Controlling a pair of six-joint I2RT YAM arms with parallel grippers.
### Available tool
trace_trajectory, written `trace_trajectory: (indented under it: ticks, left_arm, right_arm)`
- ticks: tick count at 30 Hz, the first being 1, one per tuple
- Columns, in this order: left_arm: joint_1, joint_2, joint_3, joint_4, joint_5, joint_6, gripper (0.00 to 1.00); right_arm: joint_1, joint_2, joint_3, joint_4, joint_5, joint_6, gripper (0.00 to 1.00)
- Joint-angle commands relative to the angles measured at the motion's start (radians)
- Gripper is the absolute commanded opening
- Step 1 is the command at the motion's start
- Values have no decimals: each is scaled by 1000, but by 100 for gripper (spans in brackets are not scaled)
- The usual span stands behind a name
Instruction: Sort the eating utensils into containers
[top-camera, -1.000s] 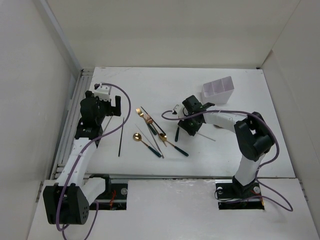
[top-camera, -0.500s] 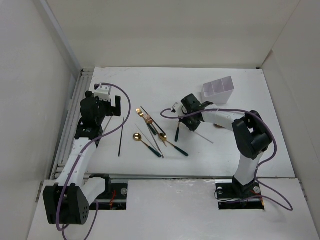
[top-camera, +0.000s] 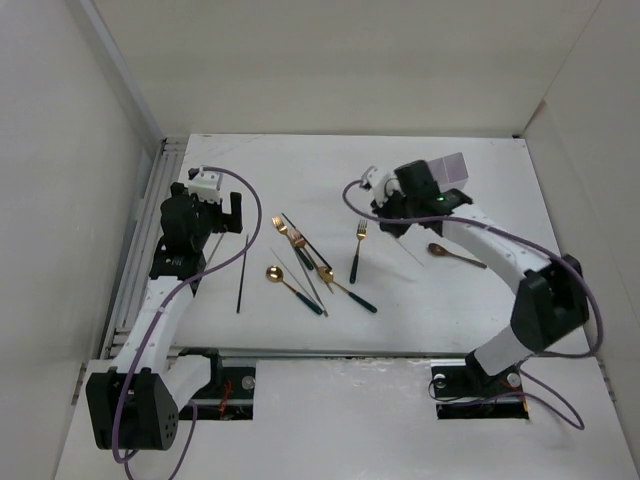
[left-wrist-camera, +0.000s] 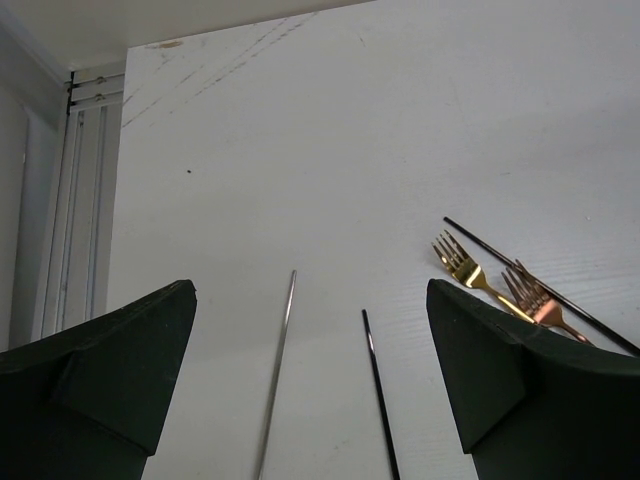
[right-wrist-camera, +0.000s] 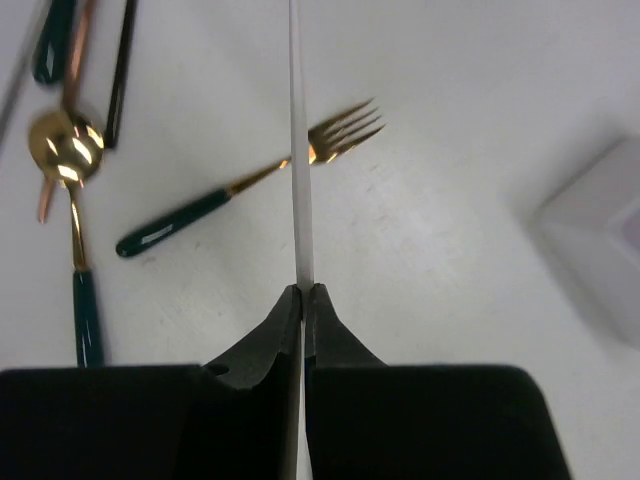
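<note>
One pale stick (right-wrist-camera: 297, 150) juts straight out, pinched between the right fingers (right-wrist-camera: 268, 340).

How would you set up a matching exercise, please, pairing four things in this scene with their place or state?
Things:
1. pale stick
2. left gripper
3. white bin
4. lone fork

Place or state:
A. at the far right of the table
B. open, holding nothing
C. lying flat, green handle
D. clamped in the right gripper

Pairs: 1-D, 2-B, 3-A, 4-C
</note>
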Motion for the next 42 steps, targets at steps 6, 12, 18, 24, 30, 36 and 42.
trace_trajectory:
  ticks: [6,12,18,24,30,36,42]
  left_arm:
    - [0,20,4,34,-4,-93,100]
    - [0,78,24,34,62,30,100]
    - [0,130,67,-11,15,69,100]
    - [0,170,76,-38,-24,110,100]
    - [0,189,76,-38,-11,120,100]
    - [0,198,44,-38,19,138,98]
    - [0,209,6,-49,24,199,72]
  right_arm:
    - [-275,-297,14,546,-124,159,0]
    - [-465,-177,35,871,-48,209,0]
    - [-569,23,75,983,-160,299,0]
    - [-583,107,75,1036,-211,299,0]
    - [-583,163,52,1062,-234,279,0]
    - [-592,210,49,1051,-178,301,28]
    - [-592,177,12,1030,-183,301,63]
